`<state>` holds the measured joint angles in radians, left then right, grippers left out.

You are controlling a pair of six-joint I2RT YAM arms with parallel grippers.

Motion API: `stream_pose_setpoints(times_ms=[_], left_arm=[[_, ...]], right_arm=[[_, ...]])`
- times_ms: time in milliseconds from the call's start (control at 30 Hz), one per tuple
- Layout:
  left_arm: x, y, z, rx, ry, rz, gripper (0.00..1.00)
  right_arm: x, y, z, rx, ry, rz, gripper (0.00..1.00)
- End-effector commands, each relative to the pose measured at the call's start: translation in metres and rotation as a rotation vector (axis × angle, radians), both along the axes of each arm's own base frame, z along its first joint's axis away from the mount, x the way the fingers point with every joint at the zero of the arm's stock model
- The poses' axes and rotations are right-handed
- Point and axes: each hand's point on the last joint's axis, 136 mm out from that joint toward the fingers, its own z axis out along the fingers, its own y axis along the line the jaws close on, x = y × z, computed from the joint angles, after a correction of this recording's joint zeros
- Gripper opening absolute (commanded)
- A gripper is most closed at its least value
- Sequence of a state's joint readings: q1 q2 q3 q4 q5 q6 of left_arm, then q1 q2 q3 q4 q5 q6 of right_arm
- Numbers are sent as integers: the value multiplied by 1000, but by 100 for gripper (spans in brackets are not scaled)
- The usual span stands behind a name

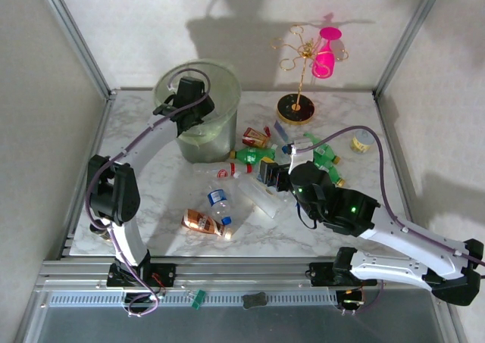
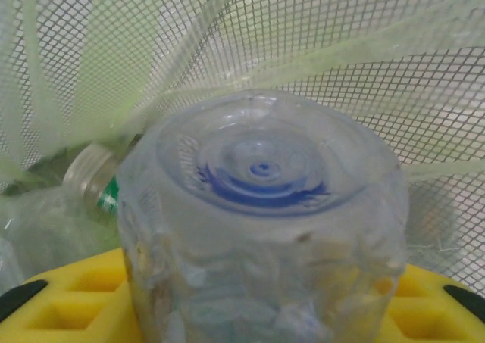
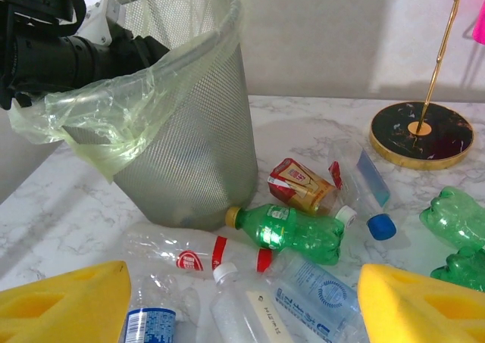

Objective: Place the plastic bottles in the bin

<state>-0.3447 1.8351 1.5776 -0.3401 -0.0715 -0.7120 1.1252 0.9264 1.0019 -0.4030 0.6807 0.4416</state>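
Left gripper (image 1: 185,93) hangs inside the bin (image 1: 218,142), a clear bottle (image 2: 261,207) between its pads (image 2: 68,313) (gripped or freed, I cannot tell), presumably for dropping. Right gripper (image 3: 242,301) gapes above loose bottles (image 3: 295,233).

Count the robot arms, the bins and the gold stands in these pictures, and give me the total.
Robot arms: 2
Bin: 1
Gold stand: 1
Total: 4
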Motion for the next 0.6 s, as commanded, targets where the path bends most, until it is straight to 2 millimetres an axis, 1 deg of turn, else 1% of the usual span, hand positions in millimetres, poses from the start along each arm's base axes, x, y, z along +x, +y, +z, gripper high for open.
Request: stream_pose_setpoints(times_ms=[0, 100, 200, 300, 400, 500, 567], left_arm=[[5, 4, 4, 12, -3, 12, 55], [5, 4, 9, 14, -3, 15, 66], [3, 4, 15, 1, -9, 17, 72], [-1, 5, 26, -8, -25, 18, 75], [-4, 6, 43, -14, -56, 16, 77], [-9, 11, 66, -15, -96, 23, 77], [-15, 15, 85, -14, -130, 33, 78]], right_arm=[[2, -4, 5, 28, -10, -23, 79], [1, -5, 4, 33, -3, -24, 79], [0, -7, 4, 43, -1, -25, 79], [-1, -8, 8, 54, -7, -25, 79], [-1, -10, 11, 60, -9, -25, 79], [-2, -11, 12, 61, -7, -26, 79], [-2, -11, 13, 69, -6, -25, 79]])
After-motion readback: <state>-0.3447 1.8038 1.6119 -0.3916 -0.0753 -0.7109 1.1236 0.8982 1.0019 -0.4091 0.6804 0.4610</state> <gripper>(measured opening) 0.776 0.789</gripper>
